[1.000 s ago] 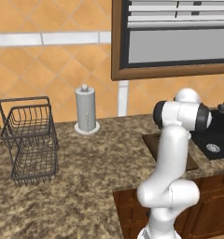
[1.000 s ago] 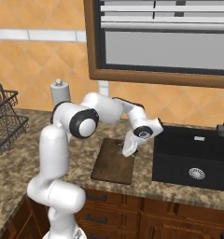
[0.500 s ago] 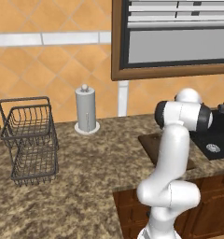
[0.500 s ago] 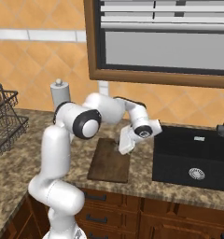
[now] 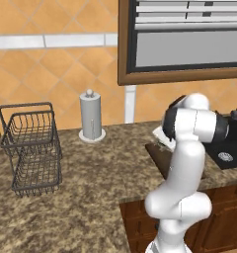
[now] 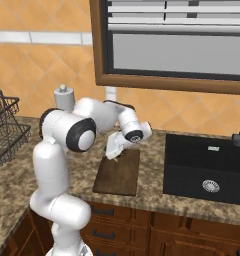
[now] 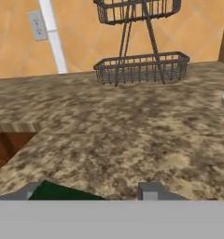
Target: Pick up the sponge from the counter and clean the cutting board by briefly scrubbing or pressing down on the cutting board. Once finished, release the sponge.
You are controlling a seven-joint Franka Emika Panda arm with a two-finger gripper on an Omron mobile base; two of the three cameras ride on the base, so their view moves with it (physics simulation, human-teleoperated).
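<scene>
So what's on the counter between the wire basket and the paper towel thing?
Nothing: in the left base view, only bare speckled counter lies between the wire basket and the paper towel holder.

Arm (image 6: 57, 165) showing glossy white rounded shells, thick tube links. Joints (image 6: 82, 135) showing dark grey round caps. Hand (image 6: 116, 144) looking white and blocky. Fingertips (image 7: 150, 190) appearing small, grey.

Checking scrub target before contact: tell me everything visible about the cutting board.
The cutting board is a thin, flat, dark brown rectangular slab with a wood-like look. It lies flat on the speckled counter, near the front edge and just left of the black sink, long side running front to back. The gripper is above its far end; contact cannot be confirmed. In the left base view the arm hides most of it, leaving one corner showing.
</scene>
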